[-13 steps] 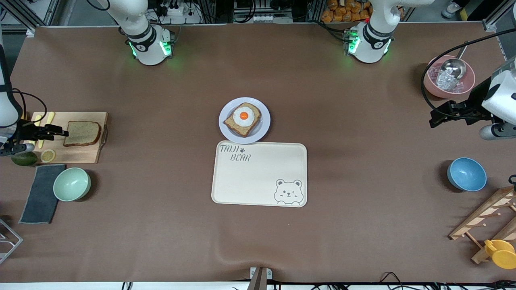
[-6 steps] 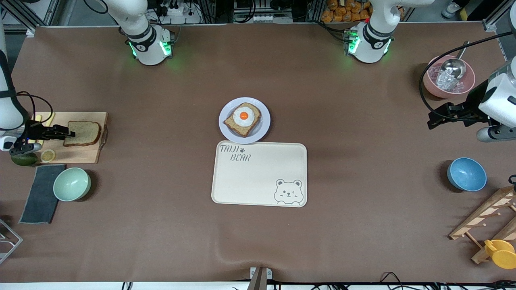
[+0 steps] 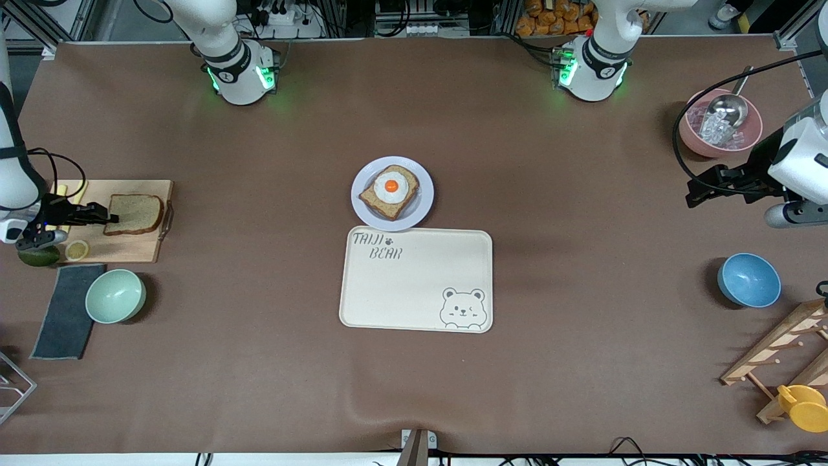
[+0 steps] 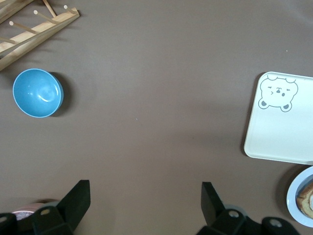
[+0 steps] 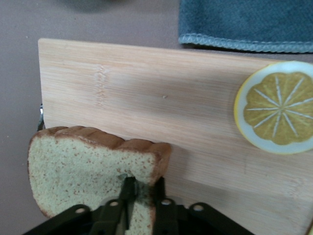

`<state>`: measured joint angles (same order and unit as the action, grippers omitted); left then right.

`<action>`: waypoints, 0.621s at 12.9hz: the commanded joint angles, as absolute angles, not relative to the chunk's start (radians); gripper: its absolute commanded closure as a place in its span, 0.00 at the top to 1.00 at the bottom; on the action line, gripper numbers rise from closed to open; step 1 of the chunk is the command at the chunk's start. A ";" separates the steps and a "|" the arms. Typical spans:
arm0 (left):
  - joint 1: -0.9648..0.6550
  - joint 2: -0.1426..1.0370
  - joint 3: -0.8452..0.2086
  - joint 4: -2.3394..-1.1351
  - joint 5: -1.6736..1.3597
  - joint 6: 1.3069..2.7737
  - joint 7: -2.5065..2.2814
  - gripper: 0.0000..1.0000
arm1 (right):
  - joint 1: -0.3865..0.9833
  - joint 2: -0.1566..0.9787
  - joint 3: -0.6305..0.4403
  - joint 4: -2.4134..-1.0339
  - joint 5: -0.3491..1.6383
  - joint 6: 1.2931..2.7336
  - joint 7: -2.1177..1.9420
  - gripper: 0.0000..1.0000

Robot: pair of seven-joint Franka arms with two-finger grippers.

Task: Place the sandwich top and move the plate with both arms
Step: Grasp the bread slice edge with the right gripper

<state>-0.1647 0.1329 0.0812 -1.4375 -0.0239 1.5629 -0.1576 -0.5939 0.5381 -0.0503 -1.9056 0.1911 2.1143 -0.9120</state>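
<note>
Pinching sandwich top point(image 5: 83, 171) edge over cutting board point(image 5: 195, 122), right gripper point(image 5: 139, 193) clamped, left gripper point(image 4: 144, 196) spread wide, waiting.

Right pincer point(image 3: 111, 215) clamped low and level; left pincer point(image 3: 695, 192) wide, raised.

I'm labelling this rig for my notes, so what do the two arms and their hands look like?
Both arms are white and jointed, with rounded bases ringed by black bands and glowing green lights. Black cables loop beside each forearm. The right hand and left hand are black, each with two flat angular fingers; small round screws show at the finger mounts.
</note>
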 commanded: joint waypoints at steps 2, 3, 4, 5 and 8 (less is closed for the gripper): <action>-0.166 0.123 0.080 -1.442 -0.043 1.569 -0.173 1.00 | -0.623 0.537 -0.026 -1.907 0.222 2.102 -0.936 0.00; -0.166 0.123 0.080 -1.442 -0.043 1.569 -0.173 1.00 | -0.623 0.531 -0.023 -1.901 0.224 2.086 -0.934 0.00; -0.166 0.123 0.080 -1.442 -0.043 1.569 -0.173 1.00 | -0.621 0.525 -0.021 -1.884 0.225 2.059 -0.933 0.00; -0.166 0.123 0.080 -1.442 -0.043 1.569 -0.173 1.00 | -0.618 0.523 -0.021 -1.862 0.245 2.007 -0.933 0.00; -0.164 0.123 0.080 -1.442 -0.043 1.569 -0.173 1.00 | -0.612 0.522 -0.020 -1.774 0.293 1.829 -0.922 0.00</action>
